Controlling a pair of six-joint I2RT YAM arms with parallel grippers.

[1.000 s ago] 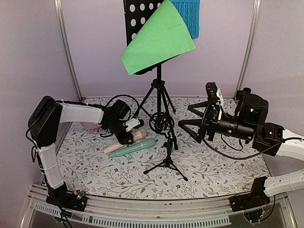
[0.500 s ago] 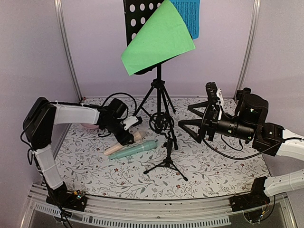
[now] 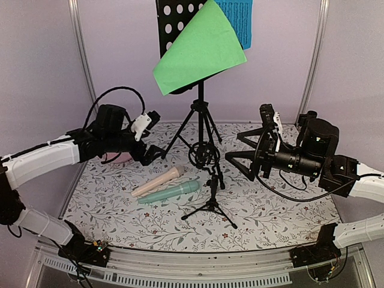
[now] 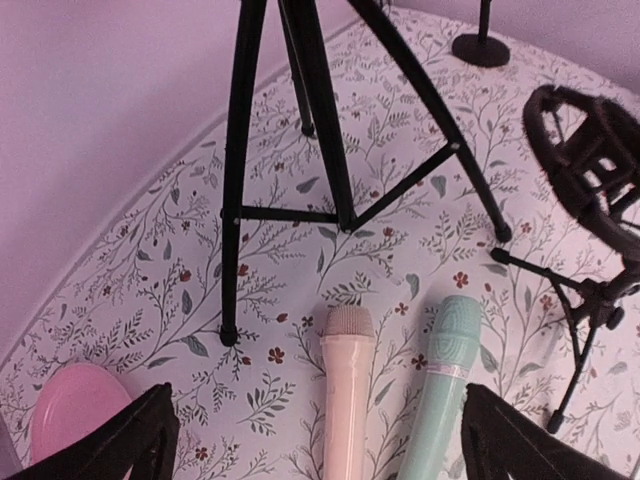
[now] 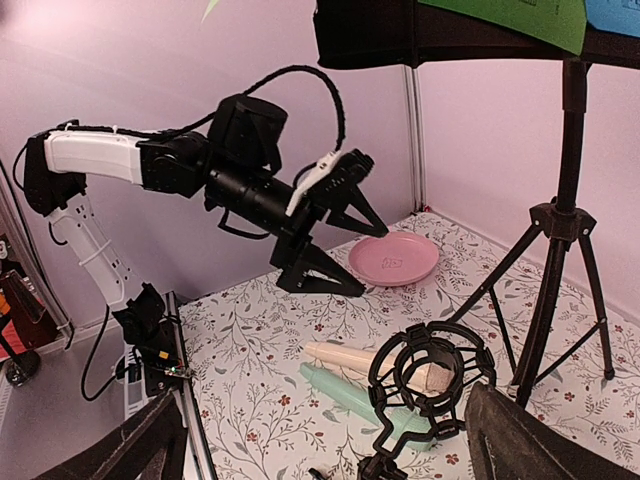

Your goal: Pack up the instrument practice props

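Note:
The beige microphone (image 3: pixel 157 182) and the mint microphone (image 3: pixel 169 192) lie side by side on the floral mat. My left gripper (image 3: pixel 159 133) hovers above and behind them, open and empty; its wrist view looks down on the beige microphone (image 4: pixel 348 390) and mint microphone (image 4: pixel 440 390). A small black microphone tripod (image 3: pixel 210 198) with a ring mount stands just right of them. Behind stands the black perforated music rack (image 3: pixel 174 24) on tripod legs (image 3: pixel 201 123), holding a green sheet (image 3: pixel 201 48) and a blue sheet (image 3: pixel 240 18). My right gripper (image 3: pixel 233 147) hangs open and empty, right of the small tripod.
A pink plate (image 4: pixel 75 405) lies at the back left of the mat, partly hidden under the left arm in the top view. Lilac walls with metal posts (image 3: pixel 84 60) close the back and sides. A metal rail (image 3: pixel 198 264) runs along the near edge.
My left gripper opened, let go of the beige microphone, and lifted back and to the left. The beige microphone now rests beside the mint one. The right arm stayed still.

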